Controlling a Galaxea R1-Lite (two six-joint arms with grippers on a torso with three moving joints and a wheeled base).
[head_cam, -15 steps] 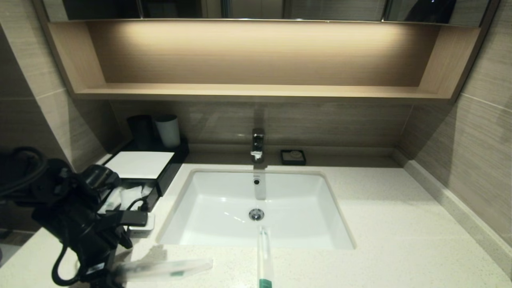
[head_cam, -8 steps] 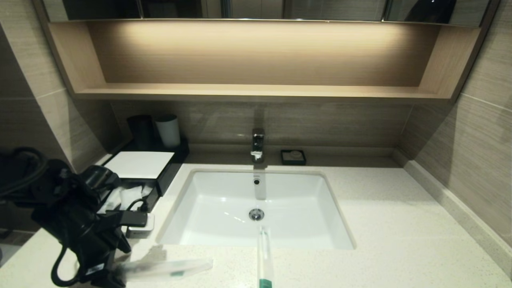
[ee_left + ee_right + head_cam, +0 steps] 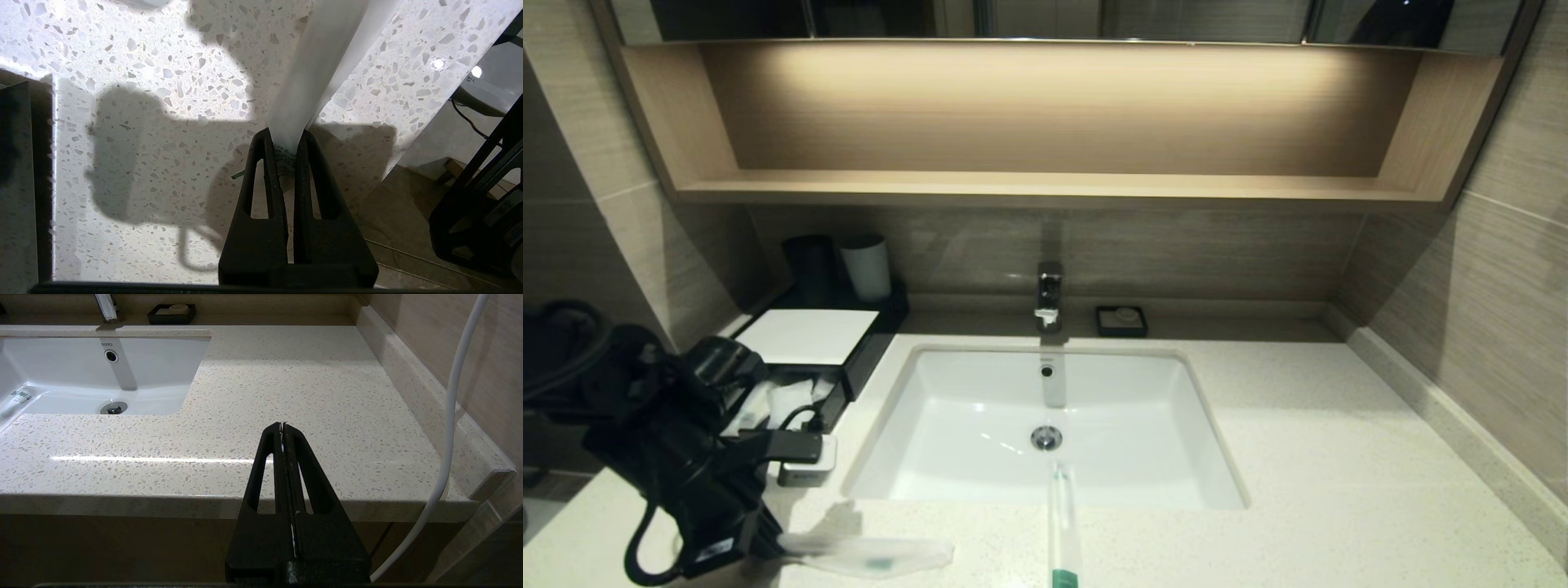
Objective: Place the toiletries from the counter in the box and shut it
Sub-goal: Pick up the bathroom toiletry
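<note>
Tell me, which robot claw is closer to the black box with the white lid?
Left. The left gripper is just in front of the box, holding a packet. The right gripper is off past the sink, by the counter's front edge.

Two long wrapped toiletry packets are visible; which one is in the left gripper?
The pale packet near the counter's front left, clamped in the left gripper; the green-ended packet lies free at the sink's front edge.

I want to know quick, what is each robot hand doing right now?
Left gripper: shut on the white sachet, above the counter.
Right gripper: shut, holding nothing, at the counter's front edge.
</note>
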